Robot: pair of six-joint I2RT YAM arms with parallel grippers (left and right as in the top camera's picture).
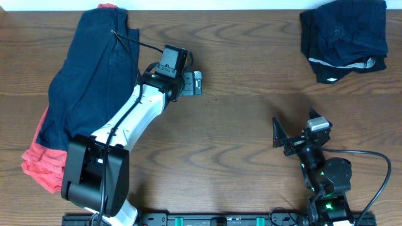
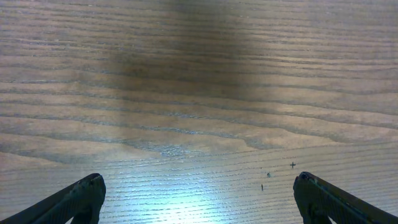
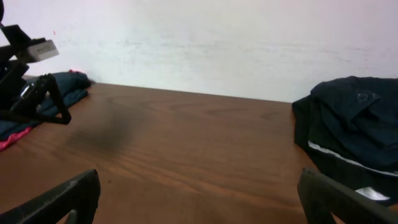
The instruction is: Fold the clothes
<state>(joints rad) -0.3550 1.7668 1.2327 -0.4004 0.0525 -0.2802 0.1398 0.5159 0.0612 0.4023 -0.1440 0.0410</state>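
Note:
A dark navy garment lies spread at the far left of the table, on top of a coral-red one that shows beneath its lower edge. A folded dark garment sits at the back right; it also shows in the right wrist view. My left gripper is open and empty over bare wood just right of the navy garment; its fingertips frame only table. My right gripper is open and empty near the front right, its fingertips well above the table.
The wooden table runs between the two piles. A white wall stands behind the table's far edge. The left arm shows at the left in the right wrist view. A dark rail lies along the front edge.

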